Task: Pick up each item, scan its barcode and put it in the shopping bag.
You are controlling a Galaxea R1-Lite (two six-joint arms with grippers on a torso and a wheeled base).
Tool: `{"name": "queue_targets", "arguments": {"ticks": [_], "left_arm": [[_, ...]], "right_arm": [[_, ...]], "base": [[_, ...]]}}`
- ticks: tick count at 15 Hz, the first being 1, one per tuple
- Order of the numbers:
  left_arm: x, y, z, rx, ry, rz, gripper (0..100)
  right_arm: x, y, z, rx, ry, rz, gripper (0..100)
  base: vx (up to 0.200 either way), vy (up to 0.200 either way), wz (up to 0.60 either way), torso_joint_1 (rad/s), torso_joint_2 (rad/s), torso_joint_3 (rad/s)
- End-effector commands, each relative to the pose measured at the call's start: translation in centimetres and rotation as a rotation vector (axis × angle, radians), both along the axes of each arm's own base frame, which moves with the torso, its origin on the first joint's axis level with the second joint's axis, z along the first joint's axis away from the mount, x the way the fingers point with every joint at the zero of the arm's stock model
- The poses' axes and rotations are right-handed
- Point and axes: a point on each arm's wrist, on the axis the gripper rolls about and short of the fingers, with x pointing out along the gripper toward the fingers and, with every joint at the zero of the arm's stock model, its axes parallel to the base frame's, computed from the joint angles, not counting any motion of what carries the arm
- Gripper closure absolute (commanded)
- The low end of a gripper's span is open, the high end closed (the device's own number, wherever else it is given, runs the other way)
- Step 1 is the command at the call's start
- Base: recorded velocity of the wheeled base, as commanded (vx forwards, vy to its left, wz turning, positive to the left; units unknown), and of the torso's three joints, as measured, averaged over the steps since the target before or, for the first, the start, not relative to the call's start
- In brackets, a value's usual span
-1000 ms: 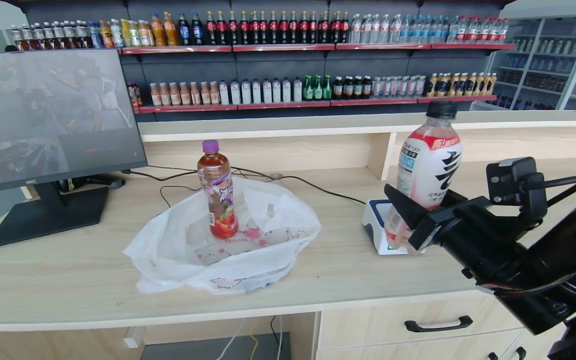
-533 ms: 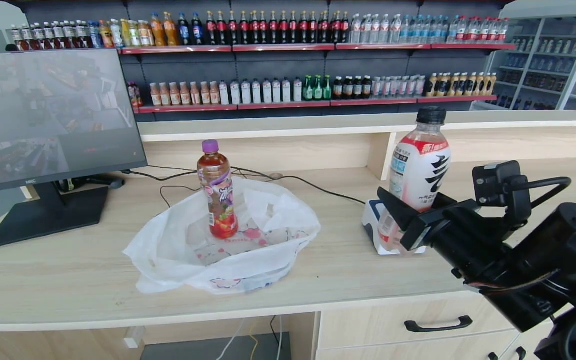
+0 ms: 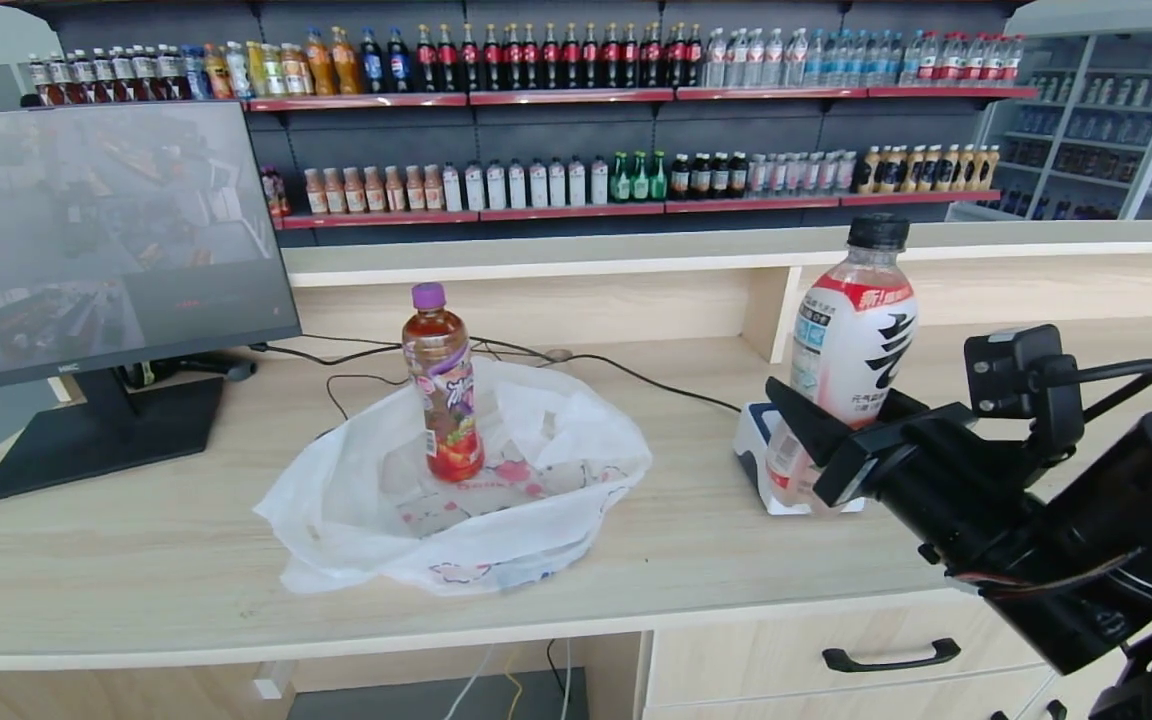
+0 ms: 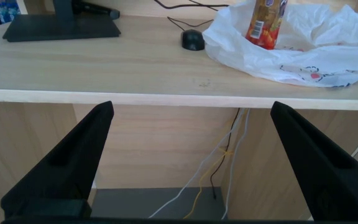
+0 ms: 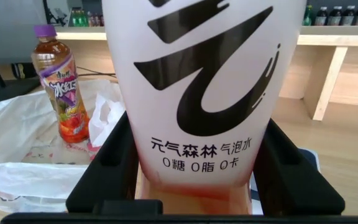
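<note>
Right gripper (image 3: 836,432): closed on the lower body of a white bottle (image 3: 854,335), black cap up, held upright. The bottle's base sits over the white scanner (image 3: 754,447) at the right of the tabletop (image 3: 136,560); contact between them cannot be confirmed.

Left gripper (image 4: 191,118): fingers spread wide, nothing between them, positioned just in front of the tabletop's front edge.

The shopping bag (image 3: 336,510) lies open at mid-tabletop. A purple-capped red drink bottle (image 3: 443,385) stands upright inside it. A monitor (image 3: 106,240) stands at the left.

The white bottle (image 3: 854,340) hides most of the scanner (image 3: 751,450) behind it.
</note>
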Motion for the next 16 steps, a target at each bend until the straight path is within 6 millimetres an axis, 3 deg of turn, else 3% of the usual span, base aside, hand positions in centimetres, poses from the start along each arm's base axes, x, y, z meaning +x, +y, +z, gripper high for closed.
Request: {"name": "queue_targets", "arguments": {"ticks": [1,4,7,13,16], "left_arm": [[0.0,0.0,0.0,-0.001,0.000,0.000,0],[0.0,0.0,0.0,-0.001,0.000,0.000,0],[0.0,0.0,0.0,0.001,0.000,0.000,0],[0.0,0.0,0.0,0.001,0.000,0.000,0],[0.0,0.0,0.0,0.001,0.000,0.000,0]], "right_arm": [[-0.1,0.0,0.2,0.003,-0.005,0.004,100],[0.0,0.1,0.3,0.005,-0.009,0.005,100],[0.5,0.3,0.6,0.014,-0.024,0.004,100],[4.5,3.1,0.4,0.042,-0.059,0.055,100],[6.2,4.9,-0.8,0.029,-0.051,0.099,100]], "base": [[0.000,0.200,0.00,0.017,0.00,-0.002],[0.000,0.200,0.00,-0.001,0.00,0.001],[0.000,0.000,0.00,0.000,0.00,0.000],[0.000,0.000,0.00,0.000,0.00,0.000],[0.000,0.000,0.00,0.000,0.00,0.000]]}}
